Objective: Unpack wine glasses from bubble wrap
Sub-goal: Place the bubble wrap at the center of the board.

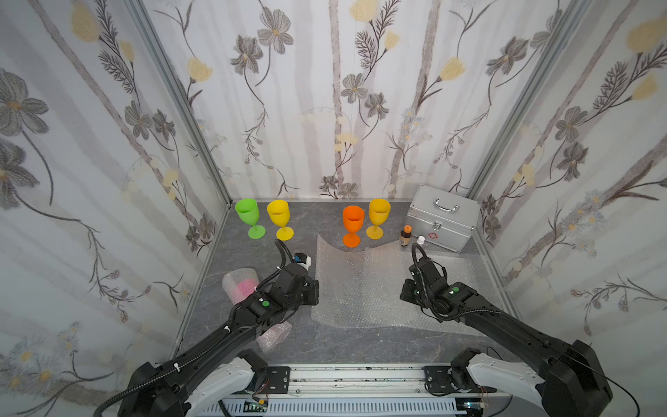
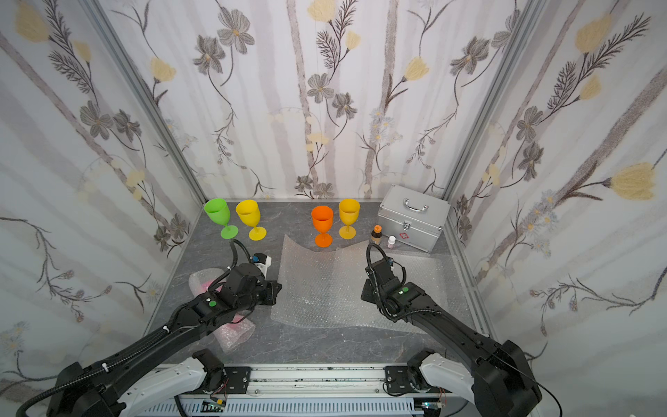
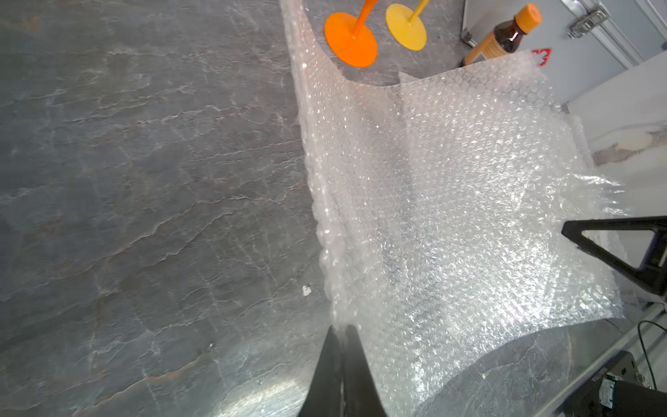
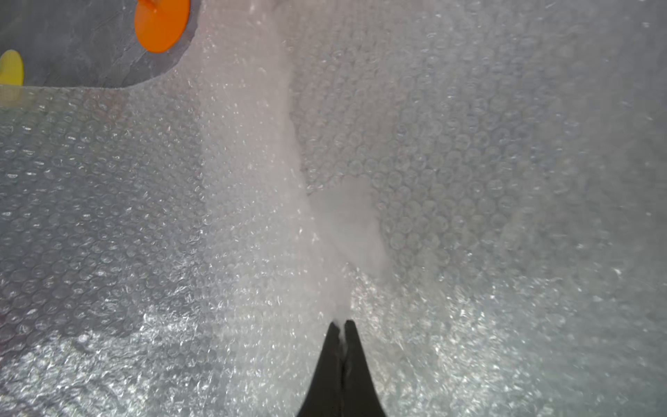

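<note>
Bubble wrap [image 1: 364, 285], clear, shiny and dimpled, lies spread mid-table; left gripper [image 3: 341, 330] and right gripper [image 4: 342, 323] each pinch it. Left arm [image 1: 223, 328] hides much of the wrapped pink goblet [image 1: 242, 287] at left.

Both top views look down from high above the near edge of the bench [image 1: 325, 346] toward the back wall [image 1: 325, 108] and show nearly the same whole scene. Each wrist camera looks along its own jaws, very near the bubble wrap [image 3: 451, 216]; both share the foot of the orange glass [image 3: 350, 39].
</note>
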